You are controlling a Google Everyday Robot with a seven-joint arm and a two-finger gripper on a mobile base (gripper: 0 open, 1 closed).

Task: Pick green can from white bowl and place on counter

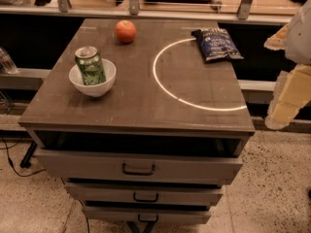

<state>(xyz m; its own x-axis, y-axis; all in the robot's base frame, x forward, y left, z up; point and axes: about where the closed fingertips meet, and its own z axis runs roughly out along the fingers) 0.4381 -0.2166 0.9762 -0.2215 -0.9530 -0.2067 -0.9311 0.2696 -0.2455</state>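
Left edge: a clear, glassy object (5,61) sits past the cabinet, cut off by the frame; I cannot tell what it is.
Floor, left: a dark cable (14,166) trails over the speckled floor and runs under the cabinet, out of sight.
White bowl (103,85): stands on the left side of the counter, near its left edge.
Green can (90,65): stands inside the white bowl, leaning a little, its silver top facing up and left. Its base is hidden behind the bowl's rim.
Counter (131,103): a dark grey-brown top, fully in view.
Orange-red fruit (125,31): sits alone near the back edge, well apart from the bowl.
Drawers (138,168): three show below the top, each pulled part-way out. The lowest is just above the bottom of the frame, and the inside of each is dark.
White arc (167,89): a thin bright curve on the right half of the top. Its upper end meets the bag.
Dark blue snack bag (217,43): lies flat at the back right corner; the print on it is unreadable.
Gripper (285,103): cream and white parts hang off the right side of the cabinet, beside the counter and well apart from the can. They are blurred and cut by the frame, but the gripper is open.
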